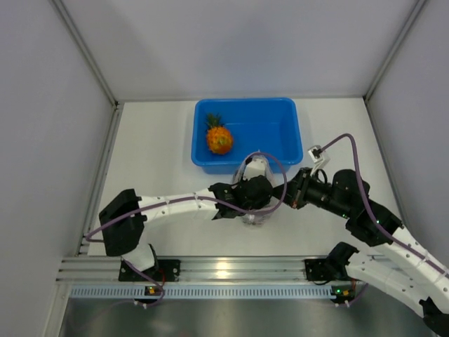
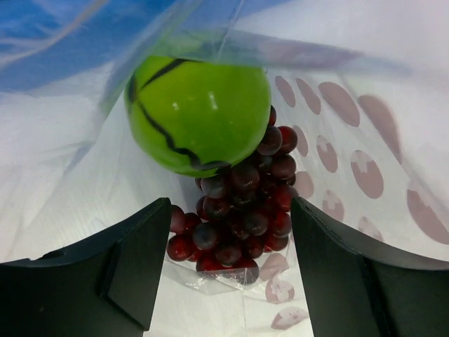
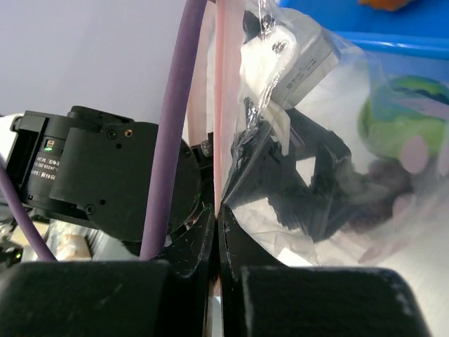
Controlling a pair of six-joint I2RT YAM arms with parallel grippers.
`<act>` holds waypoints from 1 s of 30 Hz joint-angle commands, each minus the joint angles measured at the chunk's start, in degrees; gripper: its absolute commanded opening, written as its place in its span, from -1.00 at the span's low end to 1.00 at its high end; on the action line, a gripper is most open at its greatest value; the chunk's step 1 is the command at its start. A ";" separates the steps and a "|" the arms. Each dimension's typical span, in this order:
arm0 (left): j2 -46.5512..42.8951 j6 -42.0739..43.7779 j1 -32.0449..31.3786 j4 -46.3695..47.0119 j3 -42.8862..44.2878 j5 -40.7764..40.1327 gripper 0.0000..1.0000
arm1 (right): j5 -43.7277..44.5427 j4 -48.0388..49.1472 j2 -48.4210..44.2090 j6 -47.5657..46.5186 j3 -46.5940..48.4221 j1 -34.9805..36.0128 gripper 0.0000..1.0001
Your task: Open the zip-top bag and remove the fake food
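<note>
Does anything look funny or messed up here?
Nothing is spilled or broken. The pineapple lies alone in the blue tub, while the green fruit and grapes are inside the zip-top bag, with the open left gripper reaching in and the right gripper pinching the bag's edge.

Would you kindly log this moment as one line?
pineapple: in tub; green fruit, grapes: in bag; left end effector: open; right end effector: pinching bag
</note>
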 commanded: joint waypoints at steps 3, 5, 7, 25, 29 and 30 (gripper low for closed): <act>3.52 0.86 1.83 -0.54 3.26 2.39 0.49 | 10.59 -7.80 -2.72 -1.75 2.05 -0.68 -1.00; 4.49 0.77 1.83 -0.89 4.05 5.03 0.48 | 13.85 -9.22 -2.72 -2.64 2.84 -0.68 -1.00; 5.72 0.51 1.83 -0.98 4.14 5.65 0.50 | 14.14 -9.49 -2.46 -3.52 3.28 -0.68 -1.00; 14.51 -1.51 2.09 -7.75 5.02 13.12 0.60 | 17.13 -10.54 3.43 -11.34 5.30 -0.68 -1.00; 17.15 -1.42 2.09 -7.84 5.11 13.47 0.71 | 17.74 -11.15 4.31 -13.01 5.30 -0.68 -1.00; 18.20 -1.42 2.09 -7.84 5.11 13.47 0.73 | 17.74 -11.50 4.48 -13.19 5.30 -0.68 -1.00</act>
